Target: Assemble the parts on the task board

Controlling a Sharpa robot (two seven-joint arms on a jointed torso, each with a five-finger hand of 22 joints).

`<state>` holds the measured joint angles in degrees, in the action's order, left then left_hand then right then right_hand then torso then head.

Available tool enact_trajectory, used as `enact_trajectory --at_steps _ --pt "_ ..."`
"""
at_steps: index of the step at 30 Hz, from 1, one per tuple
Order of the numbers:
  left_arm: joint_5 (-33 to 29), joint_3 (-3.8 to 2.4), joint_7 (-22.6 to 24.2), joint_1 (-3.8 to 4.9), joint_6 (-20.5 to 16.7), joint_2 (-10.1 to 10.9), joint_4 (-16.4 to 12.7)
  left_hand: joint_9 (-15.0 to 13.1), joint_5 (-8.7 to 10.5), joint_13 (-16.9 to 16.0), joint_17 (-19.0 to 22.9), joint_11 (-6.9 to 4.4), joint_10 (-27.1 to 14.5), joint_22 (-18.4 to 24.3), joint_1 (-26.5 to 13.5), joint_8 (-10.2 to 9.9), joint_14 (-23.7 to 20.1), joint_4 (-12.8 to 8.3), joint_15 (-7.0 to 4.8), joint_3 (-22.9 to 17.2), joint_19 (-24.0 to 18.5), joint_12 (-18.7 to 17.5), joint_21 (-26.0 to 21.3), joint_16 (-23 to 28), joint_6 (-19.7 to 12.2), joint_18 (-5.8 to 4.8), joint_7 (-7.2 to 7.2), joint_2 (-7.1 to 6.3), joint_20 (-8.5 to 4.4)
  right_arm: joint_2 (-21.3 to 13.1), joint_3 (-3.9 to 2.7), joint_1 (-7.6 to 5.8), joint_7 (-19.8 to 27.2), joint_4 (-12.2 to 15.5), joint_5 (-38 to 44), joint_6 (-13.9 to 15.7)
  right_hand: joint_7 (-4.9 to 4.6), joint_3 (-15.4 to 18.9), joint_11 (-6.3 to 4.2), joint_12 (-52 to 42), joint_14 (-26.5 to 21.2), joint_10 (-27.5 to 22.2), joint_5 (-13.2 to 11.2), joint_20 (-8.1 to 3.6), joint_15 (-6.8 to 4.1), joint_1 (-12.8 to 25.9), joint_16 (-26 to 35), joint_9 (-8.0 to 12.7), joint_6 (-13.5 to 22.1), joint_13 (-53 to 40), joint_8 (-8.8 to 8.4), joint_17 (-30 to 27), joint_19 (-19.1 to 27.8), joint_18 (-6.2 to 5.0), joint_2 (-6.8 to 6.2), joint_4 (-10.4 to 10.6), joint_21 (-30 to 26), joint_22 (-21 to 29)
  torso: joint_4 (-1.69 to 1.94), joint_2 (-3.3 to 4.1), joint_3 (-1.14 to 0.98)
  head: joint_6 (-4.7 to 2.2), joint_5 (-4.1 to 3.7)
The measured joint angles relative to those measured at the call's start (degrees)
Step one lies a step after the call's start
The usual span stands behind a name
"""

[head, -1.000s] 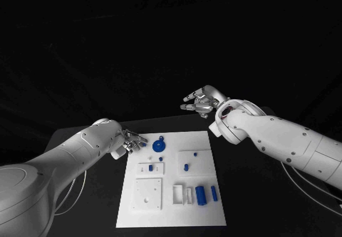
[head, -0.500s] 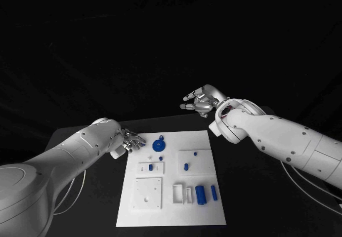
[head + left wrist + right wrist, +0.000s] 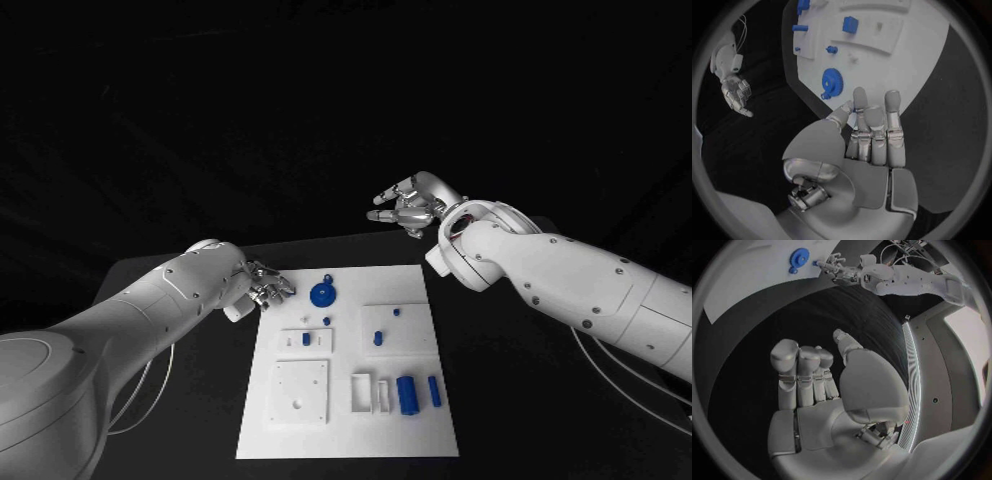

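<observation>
The white task board [image 3: 346, 430] lies in the middle of the black table. A blue gear [image 3: 325, 293] sits near its far left corner, also seen in the left wrist view [image 3: 832, 82] and the right wrist view [image 3: 799, 256]. Small blue pegs [image 3: 378, 337] stand mid-board, and two blue cylinders [image 3: 408, 392] lie nearer me. My left hand [image 3: 264, 285] hovers at the board's far left edge beside the gear, fingers bent, a small blue piece between thumb and index finger. My right hand [image 3: 408, 205] is raised beyond the board's far edge and holds nothing [image 3: 811, 380].
Raised white blocks on the board include a square plate [image 3: 300, 392] at the near left and a slotted block [image 3: 371, 393] next to the cylinders. Black table surface surrounds the board on all sides.
</observation>
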<state>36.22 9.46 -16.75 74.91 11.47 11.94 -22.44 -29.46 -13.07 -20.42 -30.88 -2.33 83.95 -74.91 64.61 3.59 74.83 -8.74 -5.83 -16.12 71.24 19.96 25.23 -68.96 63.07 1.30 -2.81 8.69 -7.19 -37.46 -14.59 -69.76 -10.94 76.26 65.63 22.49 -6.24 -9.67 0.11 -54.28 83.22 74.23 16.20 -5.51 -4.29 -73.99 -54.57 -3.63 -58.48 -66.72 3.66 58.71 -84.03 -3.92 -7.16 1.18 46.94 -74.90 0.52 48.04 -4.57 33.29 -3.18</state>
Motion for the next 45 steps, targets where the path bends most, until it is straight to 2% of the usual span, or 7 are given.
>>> enact_trajectory --at_steps 14,20,22,26,29,42,45 --pt "-0.12 0.0 1.04 0.01 -0.29 1.68 -2.8 -0.79 -2.73 0.08 -0.15 0.0 0.0 0.01 -1.42 0.16 0.22 -0.21 -0.2 -1.47 0.0 0.38 0.59 -0.23 0.98 0.0 -0.98 0.85 0.0 -0.5 0.0 0.0 -0.03 -0.04 0.01 -0.02 0.0 0.0 0.0 0.0 0.0 0.0 0.0 0.0 0.0 0.0 0.0 0.0 0.0 0.01 0.0 -0.01 0.0 0.0 0.0 0.0 0.0 0.0 0.07 -0.04 0.03 -0.08 0.3" --pt "-0.85 -0.12 1.29 0.42 -0.9 3.75 -6.95 -1.44 -5.03 0.24 -0.15 0.0 0.01 0.01 -2.78 0.16 0.56 -0.64 -0.52 -1.92 0.0 0.67 0.59 -0.23 1.28 0.0 -1.28 0.41 0.0 -1.01 0.0 0.0 -0.03 -0.17 0.01 -0.05 0.0 -0.16 0.0 0.0 0.0 0.0 0.0 0.0 0.0 0.0 0.0 0.0 0.0 -0.05 0.0 -0.01 0.0 0.0 0.0 -0.16 0.0 -0.05 0.23 -0.1 0.1 -0.11 0.42" --pt "-1.2 -0.25 1.29 0.73 -1.23 4.72 -8.82 -1.51 -5.42 0.25 -0.15 0.0 0.01 0.0 -3.2 0.17 0.63 -1.01 -0.58 -2.29 0.0 0.8 0.59 -0.23 1.28 0.0 -1.29 0.43 0.0 -1.18 0.0 0.0 -0.04 -0.29 -0.01 -0.06 0.0 -0.16 0.0 0.0 0.0 0.0 0.0 0.0 0.0 0.0 0.0 0.0 0.0 -0.05 0.0 -0.01 0.0 0.0 0.0 -0.16 0.0 -0.04 0.35 -0.16 0.22 -0.13 0.42" --pt "-1.77 -0.6 1.25 1.25 -1.89 6.8 -12.49 -2.01 -10.11 0.33 -0.17 -0.11 0.15 -0.04 -5.02 0.21 0.96 -2.5 -0.72 -3.78 0.31 1.38 0.84 -0.23 1.73 0.0 -1.74 -0.43 -0.3 -1.35 0.0 0.01 -0.04 -0.61 -0.05 -0.09 0.0 -0.16 0.0 0.0 0.0 0.0 0.0 0.0 0.0 0.0 0.0 0.0 0.0 -0.05 0.0 -0.01 0.0 0.0 0.0 -0.16 0.0 -0.04 0.64 -0.35 0.43 -0.02 0.37" --pt "-2.12 -0.81 1.07 1.78 -2.31 8.65 -15.51 -2.79 -11.79 0.42 -0.46 -0.33 0.11 -0.04 -6.54 0.23 1.35 -2.74 -0.93 -4.02 0.42 2.14 0.84 -0.23 2.0 0.0 -2.0 -0.51 -0.41 -1.41 0.0 0.02 -0.04 -1.03 -0.09 -0.12 0.0 -0.16 0.0 0.0 0.0 0.0 0.0 0.0 0.0 0.0 0.0 0.0 0.0 -0.05 0.0 -0.01 0.0 -0.01 0.0 -0.16 0.0 -0.04 0.88 -0.55 0.64 0.15 0.41" --pt "-1.64 -0.75 0.17 3.21 -5.56 18.53 -33.76 -3.24 -13.59 0.96 -1.0 -0.67 0.16 -0.03 -7.73 0.23 2.01 -4.09 -0.89 -4.79 0.83 3.34 1.25 0.06 2.3 0.0 -2.29 -0.92 -0.81 -1.14 0.02 1.21 0.06 -3.75 -0.2 -0.49 0.0 -0.32 0.0 0.0 0.0 0.0 0.0 0.0 0.0 0.0 0.0 0.0 0.0 -0.04 0.0 -0.01 0.0 0.0 0.0 0.0 0.0 -0.03 1.96 -1.81 1.68 1.09 0.77" --pt "-0.54 -0.27 -0.05 3.25 -6.77 20.12 -37.64 -3.51 -15.72 1.12 -1.56 -0.86 -0.03 -0.02 -8.16 0.23 2.62 -4.36 -1.13 -4.74 1.04 4.16 1.25 0.06 2.4 0.0 -2.39 -1.14 -1.03 -1.21 0.02 1.42 0.09 -4.0 -0.21 -0.58 0.0 -0.32 0.0 0.0 0.0 0.0 0.0 0.0 0.0 0.0 0.0 0.0 0.0 -0.04 0.0 -0.02 0.0 0.0 0.0 0.0 0.0 -0.03 2.16 -2.05 1.91 1.35 0.84"
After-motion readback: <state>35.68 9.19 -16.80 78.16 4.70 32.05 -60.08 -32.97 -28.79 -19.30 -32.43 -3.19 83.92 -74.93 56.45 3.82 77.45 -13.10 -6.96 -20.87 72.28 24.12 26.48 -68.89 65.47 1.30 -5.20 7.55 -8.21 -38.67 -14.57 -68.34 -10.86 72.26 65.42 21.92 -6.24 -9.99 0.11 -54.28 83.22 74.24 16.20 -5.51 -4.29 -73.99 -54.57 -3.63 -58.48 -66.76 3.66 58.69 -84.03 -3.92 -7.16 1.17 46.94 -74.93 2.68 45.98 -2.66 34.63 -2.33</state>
